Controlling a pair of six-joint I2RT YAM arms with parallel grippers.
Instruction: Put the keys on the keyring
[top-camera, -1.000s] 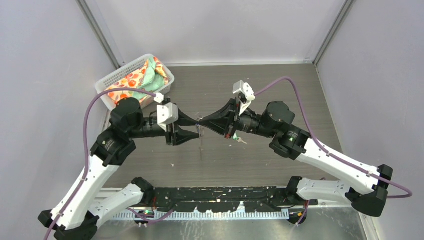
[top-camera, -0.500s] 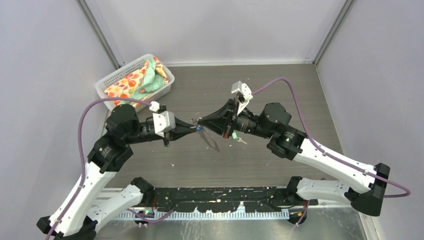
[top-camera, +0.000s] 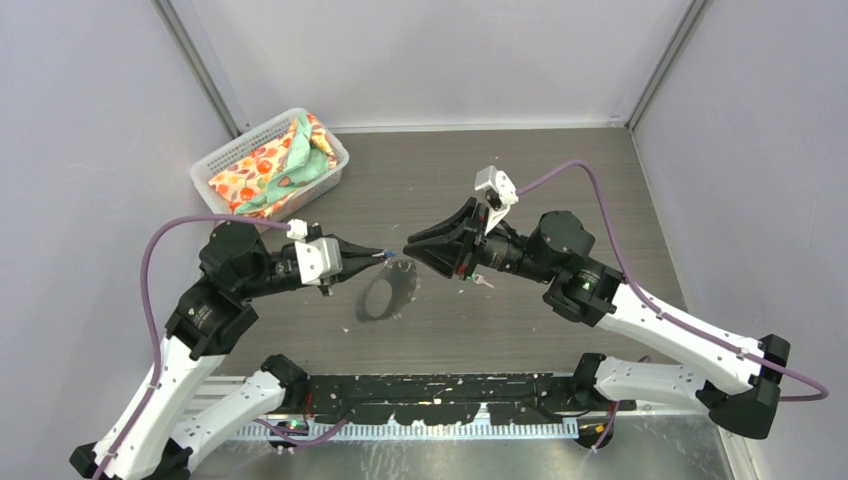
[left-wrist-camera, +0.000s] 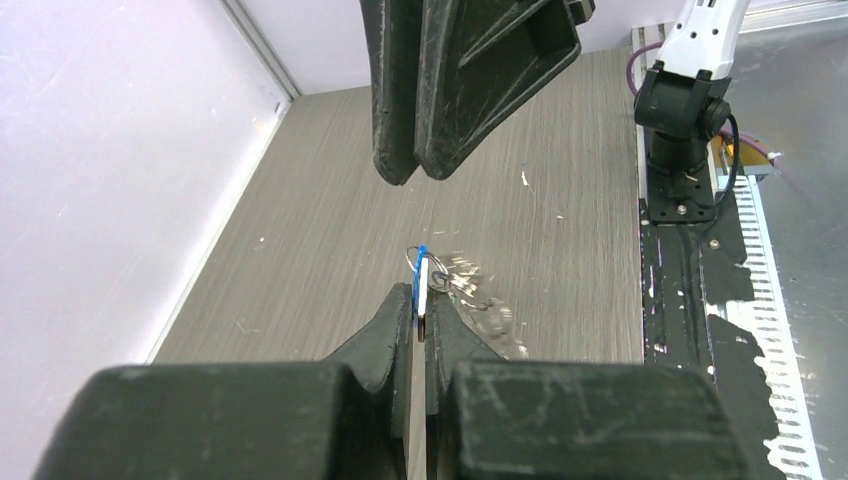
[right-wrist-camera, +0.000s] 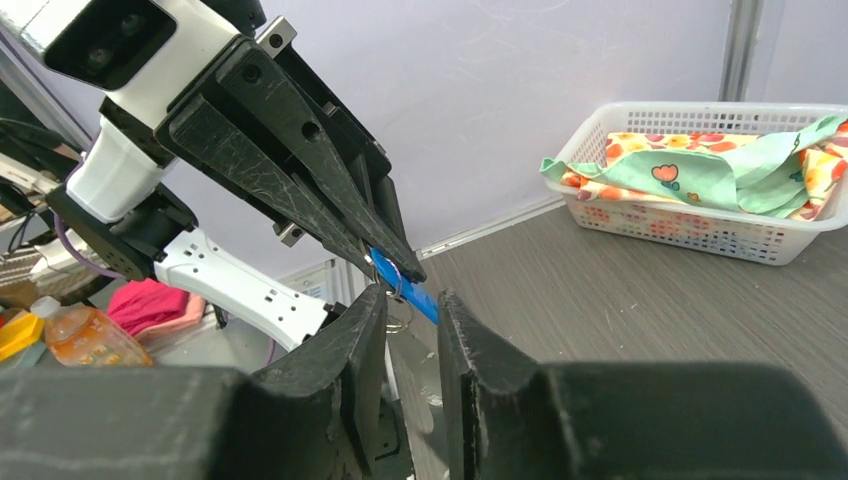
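My left gripper (top-camera: 384, 254) is shut on the blue-tagged key (left-wrist-camera: 421, 283), raised over the middle of the table. The keyring (top-camera: 361, 303), a thin grey wire loop, dangles blurred from that key below the left fingertips; it shows as a blur (left-wrist-camera: 482, 305) in the left wrist view. My right gripper (top-camera: 410, 247) faces the left one tip to tip, a small gap away, jaws open. In the right wrist view the blue tag (right-wrist-camera: 408, 287) lies just beyond my right gripper (right-wrist-camera: 412, 300), held in the left fingertips. The green-tagged key (top-camera: 481, 281) lies on the table under the right wrist.
A white mesh basket (top-camera: 226, 158) with patterned cloths stands at the back left, and shows as a basket (right-wrist-camera: 690, 235) in the right wrist view. Grey walls close in the table on three sides. Small specks litter the wood surface.
The left gripper closed on the blue tag and drew back left. The right gripper opened and let go, backing off right. The keyring swung down and now hangs from the left side.
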